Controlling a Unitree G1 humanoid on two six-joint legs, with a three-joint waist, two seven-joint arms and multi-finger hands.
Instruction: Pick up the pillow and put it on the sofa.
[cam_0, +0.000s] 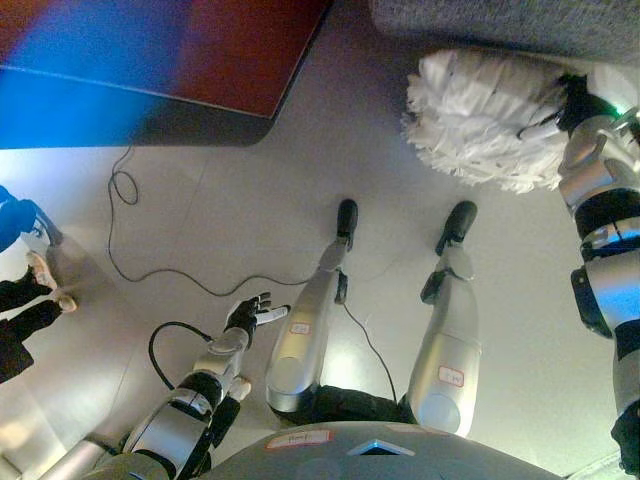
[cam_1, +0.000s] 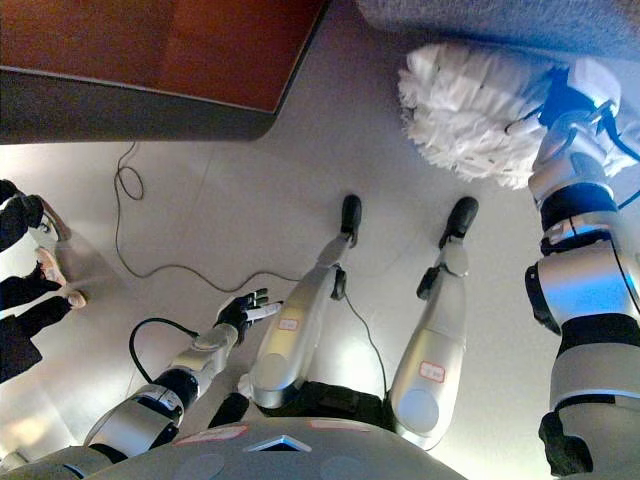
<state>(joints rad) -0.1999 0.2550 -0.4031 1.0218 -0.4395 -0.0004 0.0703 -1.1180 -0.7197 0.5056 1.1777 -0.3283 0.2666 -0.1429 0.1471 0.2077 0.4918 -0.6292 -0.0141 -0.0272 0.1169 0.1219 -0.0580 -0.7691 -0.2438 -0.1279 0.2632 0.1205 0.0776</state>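
A white fluffy pillow (cam_0: 487, 120) rests at the upper right, just below the grey sofa edge (cam_0: 520, 22). My right hand (cam_0: 578, 100) is at the pillow's right side with dark fingers spread against its fabric. The pillow also shows in the right eye view (cam_1: 470, 110), with my right hand (cam_1: 562, 102) open at it. My left hand (cam_0: 248, 314) hangs low at the lower left, fingers spread and empty, away from the pillow.
A dark red table with a dark border stands at the upper left. A person's legs and shoe (cam_0: 38, 285) show at the left edge. Grey floor (cam_0: 260, 190) lies between.
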